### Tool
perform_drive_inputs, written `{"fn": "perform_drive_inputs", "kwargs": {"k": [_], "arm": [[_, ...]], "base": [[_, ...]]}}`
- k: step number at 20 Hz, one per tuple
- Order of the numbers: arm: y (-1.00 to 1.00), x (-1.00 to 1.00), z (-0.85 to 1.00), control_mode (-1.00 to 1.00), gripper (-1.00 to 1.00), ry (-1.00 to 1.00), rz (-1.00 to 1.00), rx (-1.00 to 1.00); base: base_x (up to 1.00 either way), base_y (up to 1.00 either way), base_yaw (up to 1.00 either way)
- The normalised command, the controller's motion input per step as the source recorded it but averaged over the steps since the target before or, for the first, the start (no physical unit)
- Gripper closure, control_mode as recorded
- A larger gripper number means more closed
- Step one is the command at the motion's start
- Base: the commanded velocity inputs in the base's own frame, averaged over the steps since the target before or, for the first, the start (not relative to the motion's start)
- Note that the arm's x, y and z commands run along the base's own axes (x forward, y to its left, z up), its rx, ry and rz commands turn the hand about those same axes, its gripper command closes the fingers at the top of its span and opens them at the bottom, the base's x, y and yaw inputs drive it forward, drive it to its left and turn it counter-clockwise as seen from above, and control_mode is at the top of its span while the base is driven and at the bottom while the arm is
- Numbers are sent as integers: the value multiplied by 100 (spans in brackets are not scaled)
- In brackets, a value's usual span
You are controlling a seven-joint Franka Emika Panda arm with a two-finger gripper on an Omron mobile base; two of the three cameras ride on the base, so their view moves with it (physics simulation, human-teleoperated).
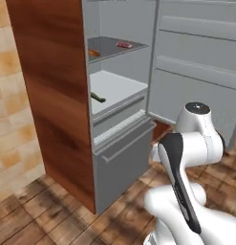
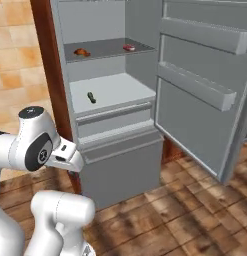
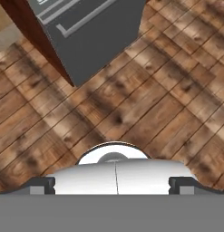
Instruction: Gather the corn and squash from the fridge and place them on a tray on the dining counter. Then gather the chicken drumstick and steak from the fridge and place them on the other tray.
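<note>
The fridge (image 2: 115,100) stood with its door (image 2: 205,85) swung wide to the right, and the robot had parked in front of it with its arm folded low, well short of the shelves. On the upper glass shelf (image 2: 107,49) lay two small things: an orange-brown lump toward the left (image 2: 82,52), most likely the chicken drumstick, and a red-and-white piece further right (image 2: 129,48), most likely the steak. On the white ledge below (image 2: 115,92) a small dark green object (image 2: 91,97) lay near the front left; it could have been the squash, though it was too small for me to be sure. I could not pick out any corn.

The gripper (image 3: 113,183) pointed down at the wooden floor (image 3: 145,99) beside the grey bottom drawer (image 3: 86,31). Only the tips of its fingers showed at the lower corners of the hand view, set far apart, so it looked open and held nothing.

By my reading, the task was at its first stage, fetching the vegetables, with the corn already taken out and the squash still to fetch. The next move would call for raising and unfolding the arm, swinging the hand up toward the white ledge, and coming down over the green object with the jaws set across its narrow width. The side wall of the fridge, close on the left, would leave little room.
</note>
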Motion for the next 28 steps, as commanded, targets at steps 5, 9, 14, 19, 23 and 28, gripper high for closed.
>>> {"fn": "perform_drive_inputs", "kwargs": {"k": [5, 9, 14, 19, 23, 28], "arm": [[0, 0, 0, 100, -100, 0, 0, 0], [0, 0, 0, 100, -100, 0, 0, 0], [0, 0, 0, 100, -100, 0, 0, 0], [0, 0, 0, 100, -100, 0, 0, 0], [0, 0, 0, 100, -100, 0, 0, 0], [0, 0, 0, 100, -100, 0, 0, 0]], "base": [[91, -16, 41], [64, -33, 37], [53, -42, 34], [61, -40, 36], [57, -37, 34], [49, -36, 30]]}}
